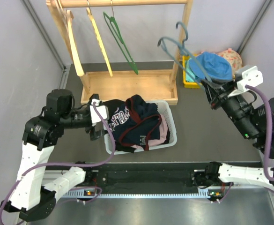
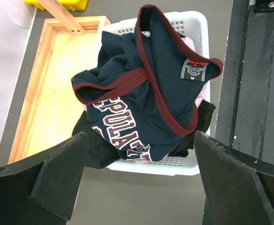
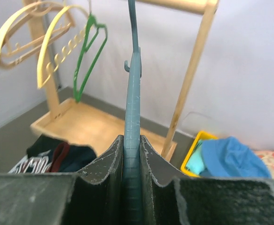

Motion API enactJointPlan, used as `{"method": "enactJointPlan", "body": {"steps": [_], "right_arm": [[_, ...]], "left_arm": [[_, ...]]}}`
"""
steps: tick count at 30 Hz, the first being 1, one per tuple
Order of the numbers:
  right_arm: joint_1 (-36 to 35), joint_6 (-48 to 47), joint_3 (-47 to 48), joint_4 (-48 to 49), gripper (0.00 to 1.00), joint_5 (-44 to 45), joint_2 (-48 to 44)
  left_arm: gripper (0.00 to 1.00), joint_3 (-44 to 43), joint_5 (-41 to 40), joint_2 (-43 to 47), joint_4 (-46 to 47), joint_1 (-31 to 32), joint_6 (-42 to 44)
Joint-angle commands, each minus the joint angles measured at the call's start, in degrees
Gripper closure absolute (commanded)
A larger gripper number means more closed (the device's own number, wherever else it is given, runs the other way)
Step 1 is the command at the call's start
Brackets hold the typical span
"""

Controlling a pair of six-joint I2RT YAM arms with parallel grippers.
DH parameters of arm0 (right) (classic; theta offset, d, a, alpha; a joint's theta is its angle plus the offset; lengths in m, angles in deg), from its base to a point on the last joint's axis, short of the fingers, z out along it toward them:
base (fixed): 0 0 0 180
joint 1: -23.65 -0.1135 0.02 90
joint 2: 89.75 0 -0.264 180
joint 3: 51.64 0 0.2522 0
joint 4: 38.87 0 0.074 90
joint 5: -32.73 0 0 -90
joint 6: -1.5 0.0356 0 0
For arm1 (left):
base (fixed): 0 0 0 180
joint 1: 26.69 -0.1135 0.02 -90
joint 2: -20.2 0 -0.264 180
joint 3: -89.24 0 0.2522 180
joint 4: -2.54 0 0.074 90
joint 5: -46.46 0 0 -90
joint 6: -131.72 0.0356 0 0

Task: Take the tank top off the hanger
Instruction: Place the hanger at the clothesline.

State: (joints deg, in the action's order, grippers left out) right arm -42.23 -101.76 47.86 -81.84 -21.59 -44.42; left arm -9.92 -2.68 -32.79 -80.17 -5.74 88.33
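The dark grey, matte surface [image 1: 193,126] carries a pale wooden rack [image 1: 127,85]: a shallow rectangular tray base, a square upright and a round top rail. From the rail hang two curved yellow hangers [image 1: 99,44] and a thin green wire-like hanger [image 1: 120,40].

In front of the rack sits a white plastic basket [image 1: 172,127] with perforated walls, heaped with soft clothing. The tank top [image 2: 151,93] lies crumpled on top of that heap. It is navy knit with maroon ribbed binding at the openings and blocky white letters. It is off the hanger, and its small grey woven label [image 2: 194,70] faces up.

Off to the right, the slim blue-grey plastic hanger [image 1: 181,50] is raised bare in the air beside the upright. The right fingers [image 3: 104,164], scuffed black pads, are pressed together on its ridged bar.

The left fingers [image 2: 57,173], wedge-shaped black foam, stand wide apart above the basket, holding nothing.

A yellow bin [image 1: 188,78] behind holds a blue cloth [image 1: 214,65].
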Motion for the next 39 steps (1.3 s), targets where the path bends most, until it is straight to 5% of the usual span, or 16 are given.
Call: {"method": "enactJointPlan", "body": {"steps": [1,5,15,39], "right_arm": [[2.14,-7.58,-0.05,19.18,1.0,4.84,7.3],[11.82,1.73,5.49,18.49,1.0,-4.09,14.94],[20.26,7.63,18.23,21.48,1.0,-14.76,29.29],[27.39,15.89,21.41,21.92,1.0,-21.62,40.2]], "left_arm": [[0.01,-2.04,0.62,0.34,2.5,-0.47,-0.03],[0.01,-2.48,0.53,0.52,2.77,-0.65,-0.73],[0.01,-0.29,-0.87,1.93,4.17,-0.56,-0.73],[0.01,2.17,-2.72,2.98,6.28,-0.74,-3.45]]}}
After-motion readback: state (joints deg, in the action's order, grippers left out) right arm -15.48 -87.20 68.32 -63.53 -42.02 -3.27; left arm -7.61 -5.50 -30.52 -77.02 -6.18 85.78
